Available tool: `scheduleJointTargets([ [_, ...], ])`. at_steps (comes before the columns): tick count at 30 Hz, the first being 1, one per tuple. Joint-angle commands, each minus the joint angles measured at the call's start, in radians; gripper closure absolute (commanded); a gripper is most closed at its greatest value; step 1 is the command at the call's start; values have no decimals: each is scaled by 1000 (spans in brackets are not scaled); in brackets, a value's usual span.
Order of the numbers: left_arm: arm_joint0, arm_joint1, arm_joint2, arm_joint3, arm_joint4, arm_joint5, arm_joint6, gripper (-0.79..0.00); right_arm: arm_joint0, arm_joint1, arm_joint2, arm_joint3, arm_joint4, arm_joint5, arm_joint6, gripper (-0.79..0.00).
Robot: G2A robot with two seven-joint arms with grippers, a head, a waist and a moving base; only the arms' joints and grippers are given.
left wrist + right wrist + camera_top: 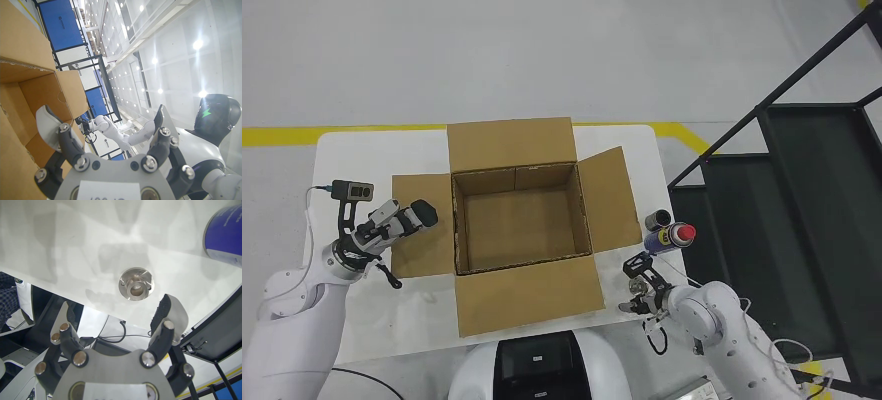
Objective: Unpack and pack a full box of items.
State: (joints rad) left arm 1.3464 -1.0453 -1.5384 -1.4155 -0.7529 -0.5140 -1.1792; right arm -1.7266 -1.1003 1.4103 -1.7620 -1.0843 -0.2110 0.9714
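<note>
An open cardboard box (522,228) stands mid-table with all its flaps folded out, and its inside looks bare. My left gripper (414,214) hovers over the box's left flap, open with nothing between its fingers; in the left wrist view this gripper (104,121) points up past the box. A blue spray can with a red cap (672,237) and a second can (657,219) stand by the table's right edge. My right gripper (639,278) is open and empty just in front of them, near the front right corner. In the right wrist view the right gripper (115,309) is near the blue can (225,234).
The white table (362,160) ends close to the cans on the right. A black metal rack stands just beyond that edge. A round metal fitting (136,283) lies on the tabletop by the right gripper. The far-off right arm (105,128) shows past the box.
</note>
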Motion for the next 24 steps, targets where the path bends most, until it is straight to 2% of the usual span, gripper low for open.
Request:
scheduleJointTargets([
  [1, 0, 0, 0, 0, 0, 0, 0, -785, 12, -1, -4, 17, 10, 8, -1, -677],
  [10, 0, 0, 0, 0, 0, 0, 0, -785, 55, -3, -13, 74, 38, 53, -11, -582],
  [13, 0, 0, 0, 0, 0, 0, 0, -785, 58, -3, -19, 77, 32, 67, -12, -566],
  [16, 0, 0, 0, 0, 0, 0, 0, -785, 60, -3, -23, 80, 28, 87, -16, -585],
  [19, 0, 0, 0, 0, 0, 0, 0, -785, 61, -4, -26, 83, 25, 102, -23, -554],
  [24, 0, 0, 0, 0, 0, 0, 0, -785, 62, -4, -30, 87, 22, 124, -30, -385],
])
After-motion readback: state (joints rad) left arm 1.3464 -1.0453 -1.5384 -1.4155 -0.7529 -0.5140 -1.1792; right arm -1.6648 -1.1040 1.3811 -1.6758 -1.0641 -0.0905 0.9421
